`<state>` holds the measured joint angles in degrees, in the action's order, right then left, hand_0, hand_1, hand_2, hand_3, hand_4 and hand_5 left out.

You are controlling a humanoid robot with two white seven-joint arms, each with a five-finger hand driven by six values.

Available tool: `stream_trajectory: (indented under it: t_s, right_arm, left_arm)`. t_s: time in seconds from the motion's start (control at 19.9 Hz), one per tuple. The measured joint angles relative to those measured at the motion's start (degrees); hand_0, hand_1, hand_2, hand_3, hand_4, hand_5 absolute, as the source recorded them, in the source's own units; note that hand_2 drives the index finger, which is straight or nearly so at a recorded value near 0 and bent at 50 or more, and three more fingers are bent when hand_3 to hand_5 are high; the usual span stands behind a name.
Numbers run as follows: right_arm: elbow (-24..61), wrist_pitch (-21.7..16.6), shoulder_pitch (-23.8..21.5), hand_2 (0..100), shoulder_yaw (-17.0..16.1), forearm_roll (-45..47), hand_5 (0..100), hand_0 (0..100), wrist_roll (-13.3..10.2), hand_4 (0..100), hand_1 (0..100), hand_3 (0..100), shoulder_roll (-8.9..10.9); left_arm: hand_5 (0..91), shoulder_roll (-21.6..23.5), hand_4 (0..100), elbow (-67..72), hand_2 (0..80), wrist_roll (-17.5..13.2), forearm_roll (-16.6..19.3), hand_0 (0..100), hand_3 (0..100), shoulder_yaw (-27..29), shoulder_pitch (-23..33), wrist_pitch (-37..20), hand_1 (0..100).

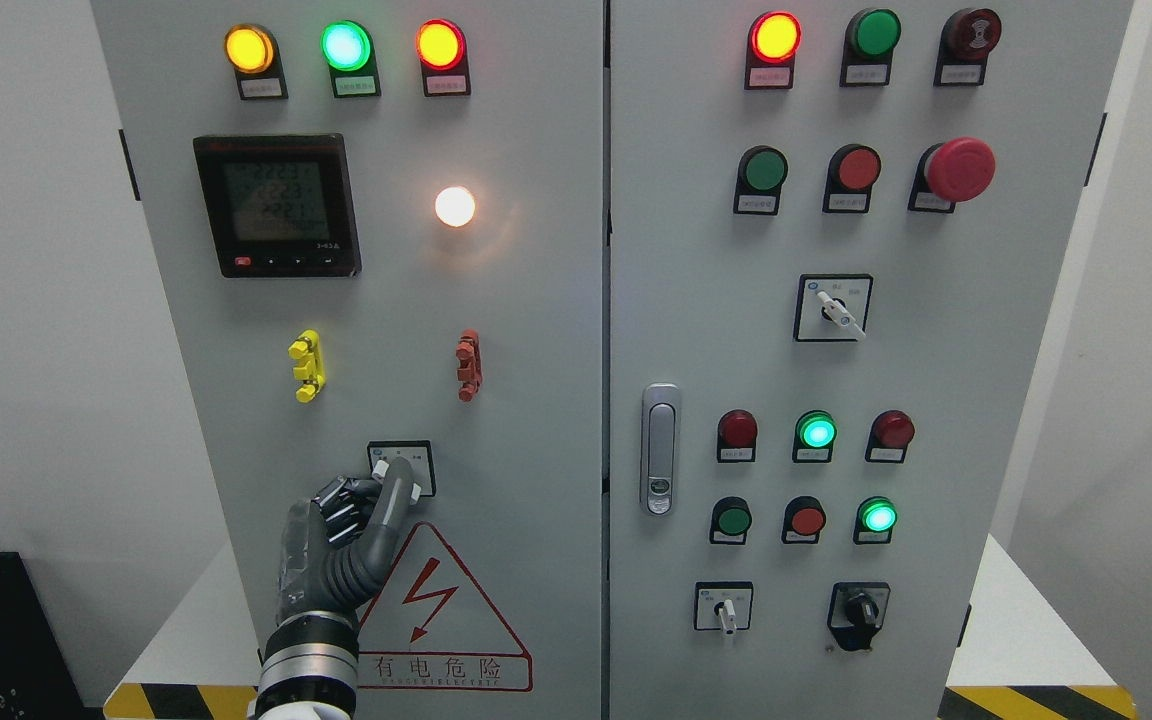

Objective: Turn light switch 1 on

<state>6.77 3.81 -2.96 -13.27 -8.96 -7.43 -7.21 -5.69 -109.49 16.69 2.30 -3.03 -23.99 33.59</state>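
While the white round lamp (455, 206) at the upper middle of the left grey metal cabinet door (526, 420) glows, the left hand (346, 540) is at the small rotary selector switch on its square black-framed plate (402, 467), which sits low on that door, at about twelve o'clock from the red-bordered triangular lightning warning sticker (436, 615). The arm rises from the bottom edge at seven o'clock. Its fingers (394, 495) are partly curled, with the thumb reaching up against the white knob and the others folded just to the knob's eight o'clock; whether they truly pinch the knob I cannot tell, since the thumb hides much of it. The right hand is out of view.

I judge the step in hand to be the turning of the knob itself, near its end or just finished, given the lit lamp. The next move likely calls for checking that the knob has seated in its position, then loosening the fingers and drawing the hand straight back toward six o'clock without dragging the knob round.
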Motion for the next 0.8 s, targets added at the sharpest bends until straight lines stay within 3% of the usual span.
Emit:
stream_trajectory:
  t_s: [0.8]
  right_arm:
    - [0.0,0.0,0.0,0,0.0,0.0,0,31,0.0,0,0,0,0.00]
  left_arm:
    - [83.2,0.0,92,-0.8,58.5,-0.2,-0.2,3,95,0.0,2.2,-0.8,48]
